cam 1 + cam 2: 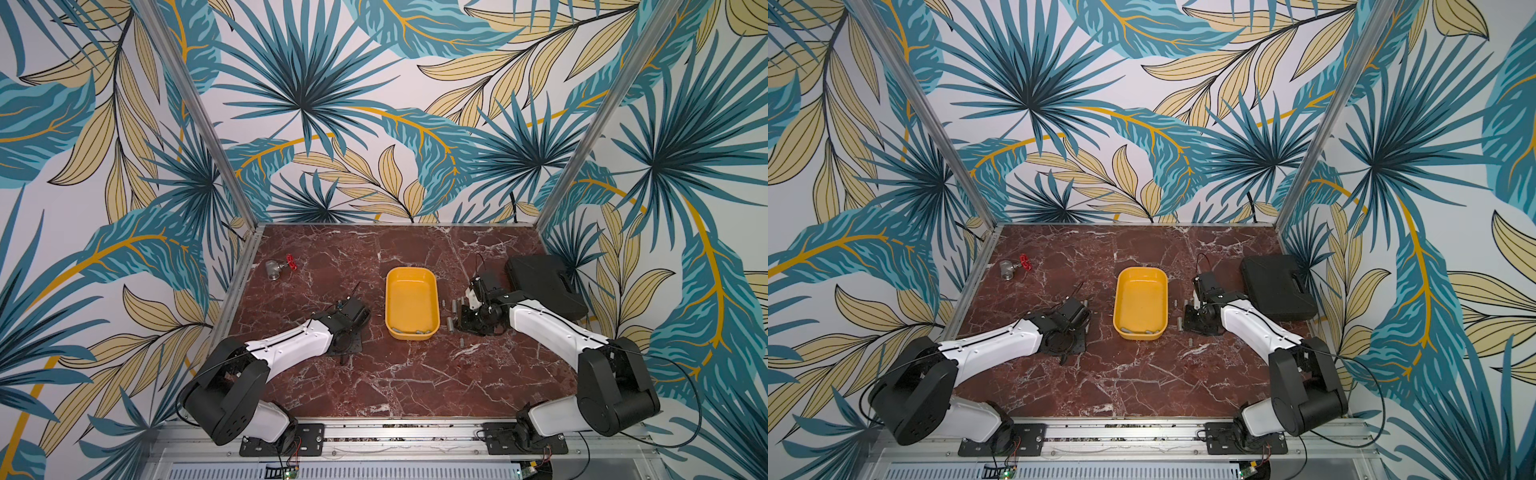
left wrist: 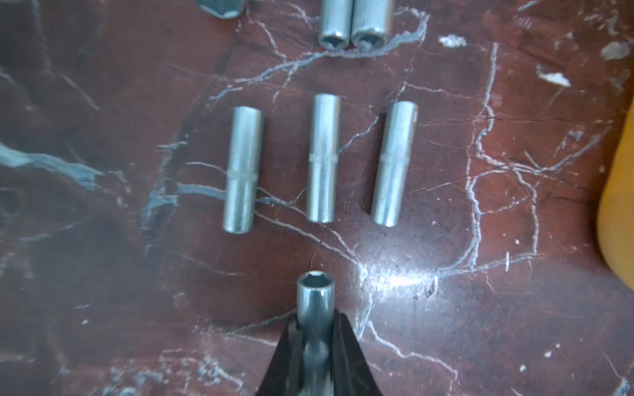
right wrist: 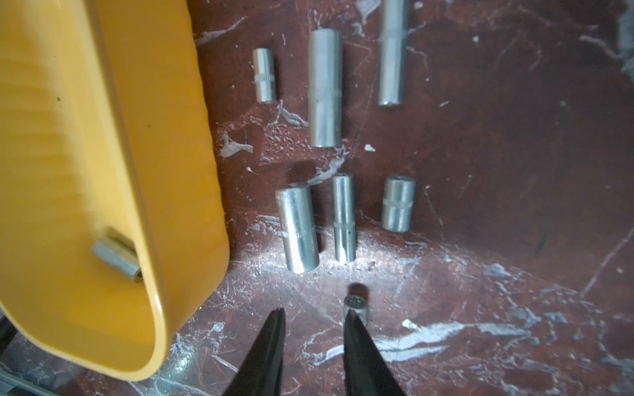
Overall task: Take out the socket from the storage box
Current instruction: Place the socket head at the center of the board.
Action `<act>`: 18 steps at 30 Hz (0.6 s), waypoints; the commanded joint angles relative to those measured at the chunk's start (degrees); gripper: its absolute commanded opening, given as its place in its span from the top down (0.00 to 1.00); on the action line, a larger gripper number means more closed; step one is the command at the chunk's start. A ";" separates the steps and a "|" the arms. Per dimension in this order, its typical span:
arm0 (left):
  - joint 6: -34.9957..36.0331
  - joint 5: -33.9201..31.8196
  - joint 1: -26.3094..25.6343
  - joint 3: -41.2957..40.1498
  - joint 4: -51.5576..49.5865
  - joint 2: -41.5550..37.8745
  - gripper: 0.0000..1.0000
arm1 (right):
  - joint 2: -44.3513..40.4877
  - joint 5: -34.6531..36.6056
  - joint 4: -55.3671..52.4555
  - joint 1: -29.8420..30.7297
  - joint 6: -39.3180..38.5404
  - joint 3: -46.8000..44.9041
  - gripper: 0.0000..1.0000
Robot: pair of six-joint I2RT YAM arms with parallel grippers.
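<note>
Left gripper (image 2: pixel 315 324) clamped on a hex socket (image 2: pixel 313 296), left of the yellow storage box (image 1: pixel 391 291). My right gripper (image 3: pixel 314 317), on the box's right, has its jaws parted.

1. Held socket (image 2: pixel 314 296): hex mouth sharp, lower body blurred between the fingers (image 2: pixel 283 360) of the left gripper (image 2: pixel 315 317)
2. 2 sockets (image 2: pixel 355 24) lying side by side: far ends cut off by the left wrist view's edge
3. Rounded metal piece (image 2: pixel 219 7): only a rim in frame, kind unclear
4. Storage box (image 3: pixel 164 171): cropped by 2 edges in the right wrist view
5. Short socket (image 3: pixel 356 301): partly behind a fingertip (image 3: pixel 351 322) of the right gripper (image 3: pixel 314 310)
6. Grey pieces (image 1: pixel 411 331) inside the storage box's near end: too small in both top views to count
</note>
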 commanded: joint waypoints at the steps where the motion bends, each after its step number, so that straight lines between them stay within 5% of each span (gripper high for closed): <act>1: -1.08 0.51 0.26 -1.39 3.54 1.75 0.90 | 0.74 -0.45 0.80 -0.12 0.14 -0.14 0.69; 18: -0.72 -0.69 0.79 -1.39 2.37 2.53 0.77 | 0.96 0.29 0.37 -0.12 -0.28 0.53 0.67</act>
